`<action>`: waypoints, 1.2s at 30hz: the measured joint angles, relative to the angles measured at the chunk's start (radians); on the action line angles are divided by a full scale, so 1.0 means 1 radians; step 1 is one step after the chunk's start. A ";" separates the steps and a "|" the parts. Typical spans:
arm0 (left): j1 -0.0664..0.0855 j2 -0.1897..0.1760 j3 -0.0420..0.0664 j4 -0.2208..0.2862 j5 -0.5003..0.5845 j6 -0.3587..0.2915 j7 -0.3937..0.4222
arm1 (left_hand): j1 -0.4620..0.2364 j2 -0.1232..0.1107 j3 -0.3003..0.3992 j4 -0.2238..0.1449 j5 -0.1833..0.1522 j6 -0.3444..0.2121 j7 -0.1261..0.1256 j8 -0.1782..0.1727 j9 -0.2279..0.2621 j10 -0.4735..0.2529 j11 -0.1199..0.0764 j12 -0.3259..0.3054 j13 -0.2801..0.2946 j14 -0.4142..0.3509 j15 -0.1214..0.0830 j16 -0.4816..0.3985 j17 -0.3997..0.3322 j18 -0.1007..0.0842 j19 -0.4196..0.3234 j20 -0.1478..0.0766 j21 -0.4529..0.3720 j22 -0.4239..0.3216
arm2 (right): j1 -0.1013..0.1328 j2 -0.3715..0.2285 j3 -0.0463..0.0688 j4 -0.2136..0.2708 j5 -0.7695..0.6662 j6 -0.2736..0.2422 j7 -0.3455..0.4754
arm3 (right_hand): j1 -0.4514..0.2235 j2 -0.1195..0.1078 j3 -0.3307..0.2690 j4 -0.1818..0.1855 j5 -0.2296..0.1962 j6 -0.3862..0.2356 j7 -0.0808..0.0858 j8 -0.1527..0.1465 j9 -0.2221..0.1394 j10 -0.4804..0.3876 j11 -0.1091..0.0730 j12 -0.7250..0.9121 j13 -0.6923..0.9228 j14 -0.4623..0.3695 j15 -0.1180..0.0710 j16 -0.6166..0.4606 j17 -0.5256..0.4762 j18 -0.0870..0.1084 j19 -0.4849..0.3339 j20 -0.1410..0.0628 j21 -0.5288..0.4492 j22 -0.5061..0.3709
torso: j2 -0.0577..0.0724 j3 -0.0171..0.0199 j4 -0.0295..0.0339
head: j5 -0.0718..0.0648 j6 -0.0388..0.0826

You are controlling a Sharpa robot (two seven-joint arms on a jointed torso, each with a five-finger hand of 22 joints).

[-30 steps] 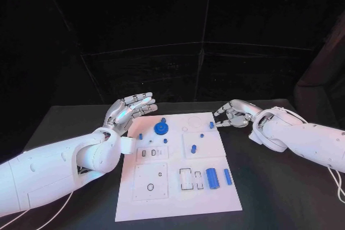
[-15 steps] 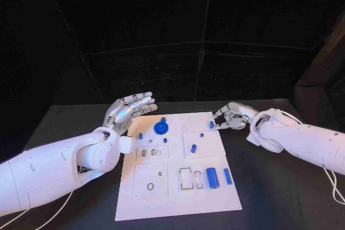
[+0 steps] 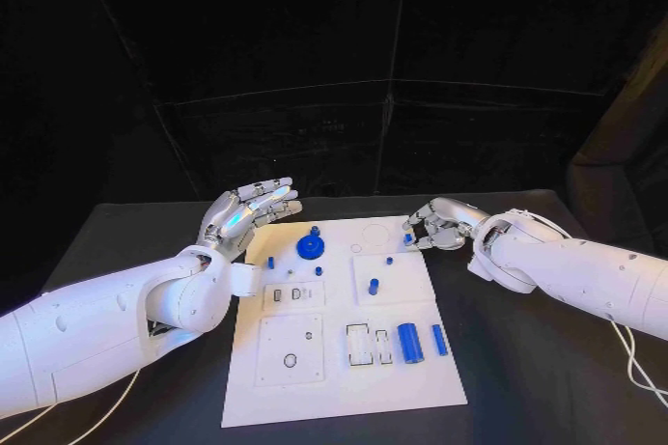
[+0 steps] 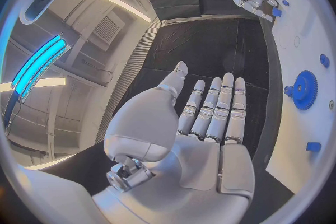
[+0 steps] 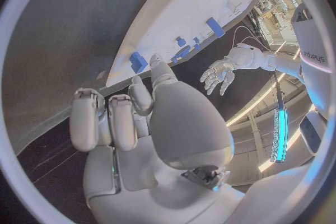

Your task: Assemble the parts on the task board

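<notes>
You've got a white task board (image 3: 348, 368) sitting on a black table (image 3: 542, 368). The parts on it are blue: a toothed gear (image 3: 312, 245) at upper centre, a fat cylinder (image 3: 409, 341) and a slimmer peg (image 3: 440, 340) at lower right. Both arms are white, the left hand (image 3: 254, 213) and the right hand (image 3: 438, 226) silver. The backdrop is black.

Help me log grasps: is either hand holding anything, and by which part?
The right hand is at a small blue part at the task board's far right edge; whether it grips it, and by which end, cannot be told. The left hand holds nothing.
</notes>
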 measured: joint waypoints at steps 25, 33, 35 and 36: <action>0.000 0.000 0.000 -0.003 0.000 0.002 0.000 | 0.000 0.000 0.000 0.000 0.000 0.000 0.000 0.000 0.000 0.000 0.000 0.000 0.000 0.000 0.000 0.000 0.000 0.000 0.000 0.000 0.000 0.000 | -0.006 0.015 0.000 -0.013 -0.037 0.011 -0.015 | 0.025 0.025 0.023 -0.023 -0.017 0.032 -0.004 0.011 0.001 0.004 -0.004 0.006 0.005 -0.001 -0.001 0.004 0.000 0.000 0.011 -0.003 0.000 0.001 | 0.000 0.0019 -0.0006 | 0.000 -0.005; 0.000 0.000 0.000 -0.003 0.000 0.003 -0.001 | 0.000 0.000 0.000 0.000 0.000 0.000 0.000 0.000 0.000 0.000 0.000 0.000 0.000 0.000 0.000 0.000 0.000 0.000 0.000 0.000 0.000 0.000 | -0.007 0.018 0.000 -0.014 -0.048 0.015 -0.021 | 0.038 0.047 0.053 -0.039 -0.039 0.073 -0.013 0.023 0.002 0.017 -0.009 0.019 0.016 0.000 -0.008 0.009 0.000 0.000 0.017 -0.009 0.004 0.001 | 0.000 0.0019 -0.0009 | 0.000 -0.007; 0.000 -0.001 0.000 -0.003 0.000 0.003 -0.001 | 0.000 0.000 0.000 0.000 0.000 0.000 0.000 0.000 0.000 0.000 0.000 0.000 0.000 0.000 0.000 0.000 0.000 0.000 0.000 0.000 0.000 0.000 | -0.007 0.018 0.000 -0.014 -0.052 0.016 -0.023 | 0.039 0.048 0.053 -0.039 -0.039 0.075 -0.011 0.023 0.002 0.017 -0.009 0.020 0.018 0.000 -0.008 0.010 0.000 0.000 0.017 -0.009 0.004 0.001 | 0.000 0.0019 -0.0010 | 0.000 -0.007; 0.000 -0.001 0.000 -0.002 0.000 0.003 -0.001 | 0.000 0.000 0.000 0.000 0.000 0.000 0.000 0.000 0.000 0.000 0.000 0.000 0.000 0.000 0.000 0.000 0.000 0.000 0.000 0.000 0.000 0.000 | -0.007 0.018 0.000 -0.014 -0.054 0.017 -0.024 | 0.039 0.048 0.053 -0.039 -0.039 0.076 -0.010 0.023 0.002 0.017 -0.009 0.020 0.018 0.000 -0.008 0.010 0.000 0.000 0.017 -0.009 0.004 0.001 | 0.000 0.0019 -0.0010 | 0.000 -0.008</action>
